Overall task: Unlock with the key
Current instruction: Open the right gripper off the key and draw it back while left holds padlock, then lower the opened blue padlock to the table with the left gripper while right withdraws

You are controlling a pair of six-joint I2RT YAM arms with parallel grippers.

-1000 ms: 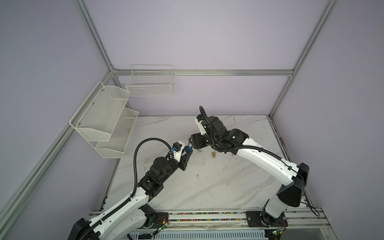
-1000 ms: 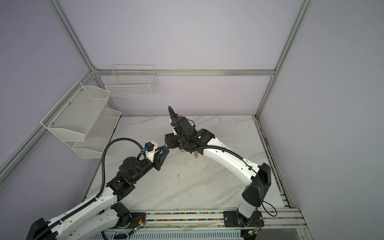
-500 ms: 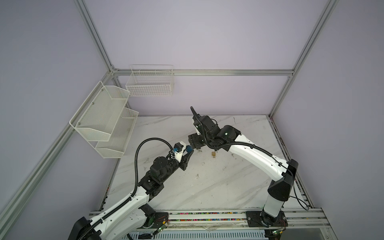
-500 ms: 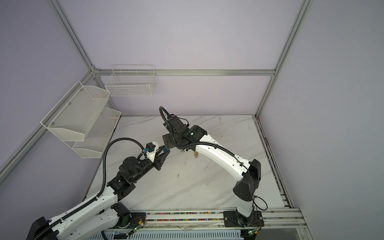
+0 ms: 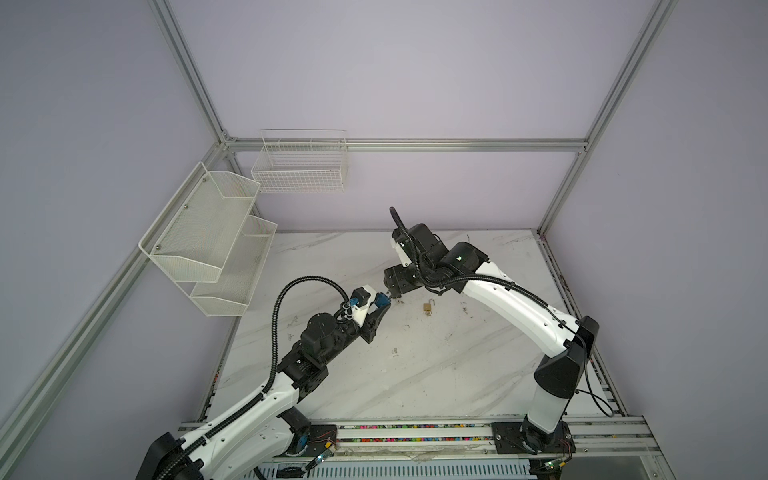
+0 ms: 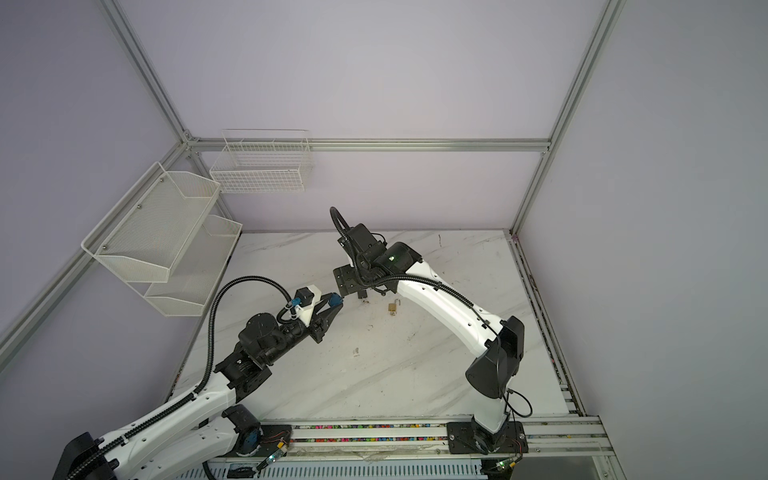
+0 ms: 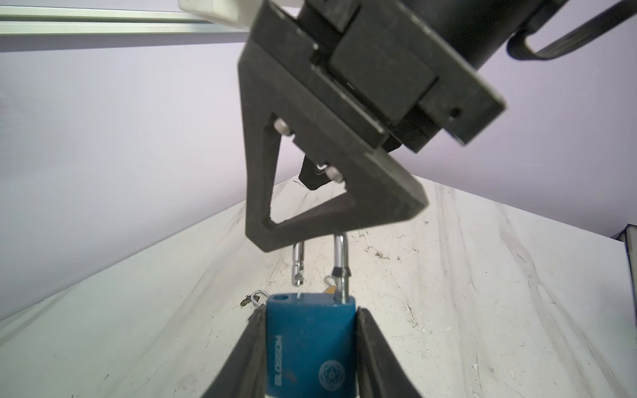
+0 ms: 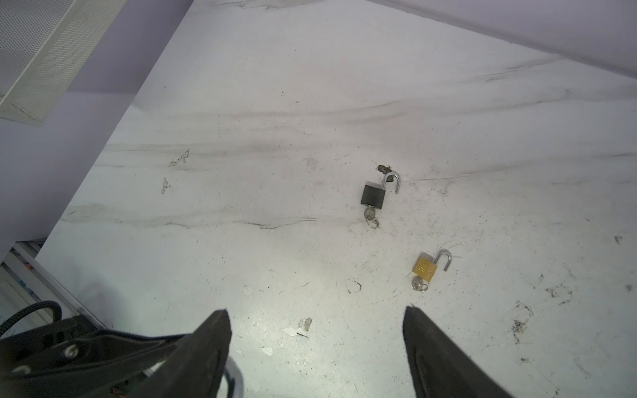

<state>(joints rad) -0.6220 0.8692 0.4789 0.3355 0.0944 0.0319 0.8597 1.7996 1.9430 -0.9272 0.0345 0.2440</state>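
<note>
A blue padlock (image 7: 310, 344) sits upright between my left gripper's (image 7: 310, 312) jaws, which are shut on its body. Its silver shackle (image 7: 340, 255) is raised, with the free leg (image 7: 298, 265) out of the body. The keyhole end is out of view, so no key shows on it. In both top views the left gripper (image 5: 380, 305) (image 6: 334, 302) holds the blue padlock (image 5: 381, 300) (image 6: 333, 299) above the table. My right gripper (image 8: 315, 312) (image 5: 395, 293) (image 6: 352, 296) is open right by the shackle, holding nothing. One of its fingers (image 7: 310, 206) hangs over the shackle's top.
A black padlock (image 8: 373, 197) and a brass padlock (image 8: 425, 267) (image 5: 427, 307) (image 6: 392, 307) lie on the marble table (image 5: 415, 374), shackles open, a key in each. White mesh shelves (image 5: 208, 245) hang on the left wall and a wire basket (image 5: 301, 166) on the back wall.
My right gripper's jaws have spread wider, and its arm has swung about while staying beside the blue padlock. The left arm and its grip have not moved.
</note>
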